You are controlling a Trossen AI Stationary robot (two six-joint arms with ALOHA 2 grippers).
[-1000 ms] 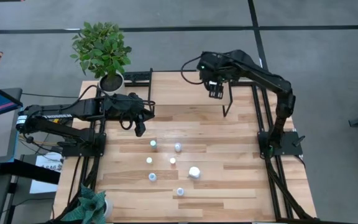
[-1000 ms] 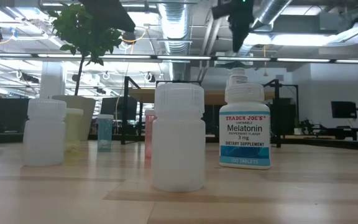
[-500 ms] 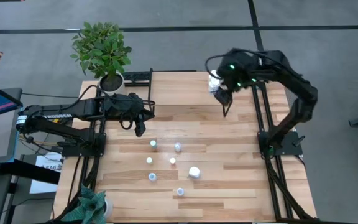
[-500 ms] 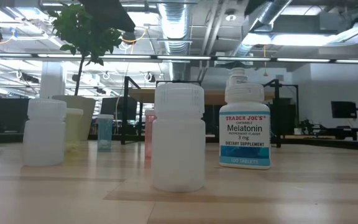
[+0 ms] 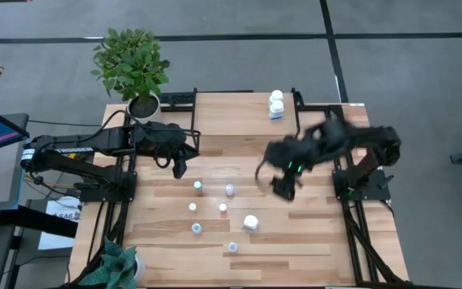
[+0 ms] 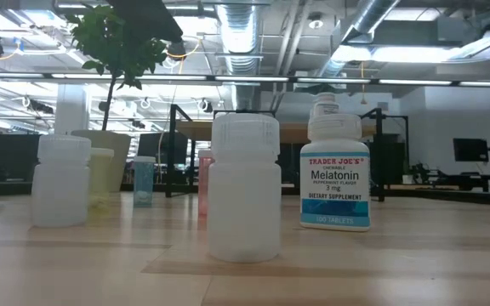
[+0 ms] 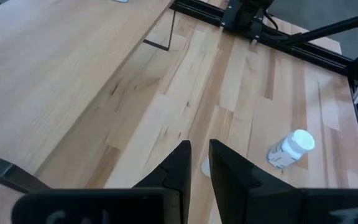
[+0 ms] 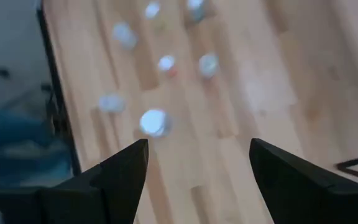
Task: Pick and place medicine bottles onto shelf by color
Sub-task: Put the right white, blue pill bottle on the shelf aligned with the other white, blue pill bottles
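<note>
Several small medicine bottles stand loose on the table's middle, among them a stubby white one [image 5: 251,222] and thin vials [image 5: 198,186], [image 5: 229,190]. Two white bottles [image 5: 276,104] stand on the shelf [image 5: 239,112] at the far edge. In the low view a labelled white bottle [image 6: 336,166] and a plain white one [image 6: 245,187] stand in front. My right gripper [image 5: 283,189] hangs open and blurred above the table, right of the loose bottles [image 8: 153,122]. My left gripper [image 5: 180,167] is shut and holds nothing, above the table left of them [image 7: 196,163].
A potted plant [image 5: 132,68] stands at the far left corner, and another plant [image 5: 119,265] at the near left. Black frame rails [image 5: 351,217] run along the table's right side. Bare wood lies between the shelf and the loose bottles.
My right gripper has swung away from the shelf toward the table's near edge, turning as it went. It now hangs beside the loose bottles, still open. The two white bottles on the shelf, covered by it before, now show. My left arm has kept still.
</note>
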